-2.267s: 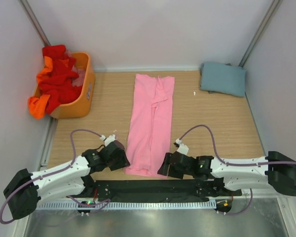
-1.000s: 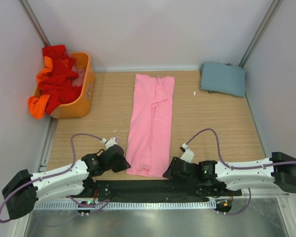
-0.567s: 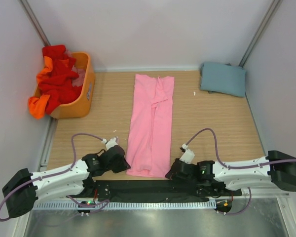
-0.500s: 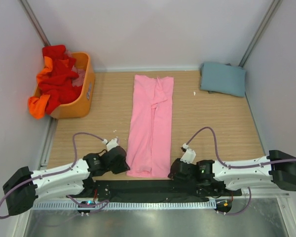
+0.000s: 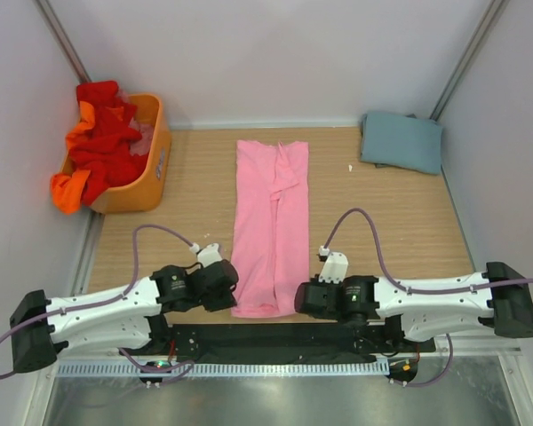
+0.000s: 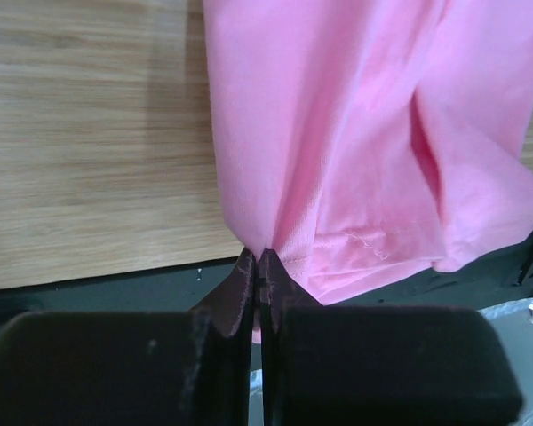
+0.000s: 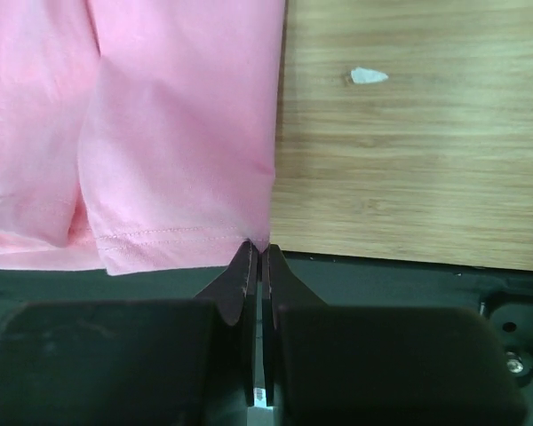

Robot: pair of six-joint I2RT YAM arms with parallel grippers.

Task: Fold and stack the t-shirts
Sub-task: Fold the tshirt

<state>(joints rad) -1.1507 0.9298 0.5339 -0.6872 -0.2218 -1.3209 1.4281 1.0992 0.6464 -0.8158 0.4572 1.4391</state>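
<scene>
No writing, label, brand, number or sign can be read in any view, neither on the pink t-shirt (image 5: 271, 222), the orange basket (image 5: 157, 160) nor the surface (image 5: 391, 213).

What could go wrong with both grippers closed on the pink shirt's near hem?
The right gripper pinches only the very corner of the pink shirt, so the cloth may slip out on lifting. The left gripper holds a bunched, creased bit of hem, so the fold could come out uneven.

Left fingers (image 6: 238, 288), right fingers (image 7: 241, 280) pinched tight (tips touching, no gap).
</scene>
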